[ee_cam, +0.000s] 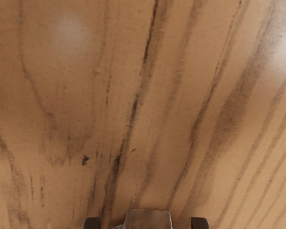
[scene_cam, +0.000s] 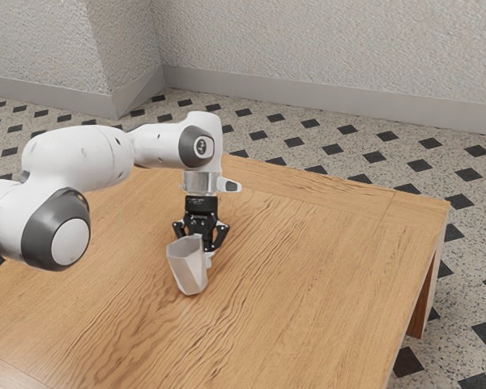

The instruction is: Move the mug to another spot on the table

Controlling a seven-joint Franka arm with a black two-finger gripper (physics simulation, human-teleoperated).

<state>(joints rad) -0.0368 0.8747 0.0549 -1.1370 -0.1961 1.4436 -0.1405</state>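
Exterior view: the black gripper (scene_cam: 202, 241) points straight down at the far side of a pale, faceted mug (scene_cam: 189, 269), its tips at rim level. Wrist view: two dark fingertips (ee_cam: 91, 223) stand on either side of a blurred grey shape (ee_cam: 148, 219), probably part of the mug, with bare wood showing in both gaps. So the gripper reads as spread, pinching nothing. The mug stands near the middle of the wooden desk (scene_cam: 324, 267), somewhat toward the exterior view's left, and seems to lean a little. The white arm (scene_cam: 73, 178) reaches in from that left.

The step in hand looks like taking hold. To do it well, the tips should be centred on the part between them and set low enough before closing. The lift should then keep the mug steady.

Hard to make out: whether that part is a handle or the wall, whether the mug's base sits flat, and exactly where the tips meet the mug, whose body partly covers them.
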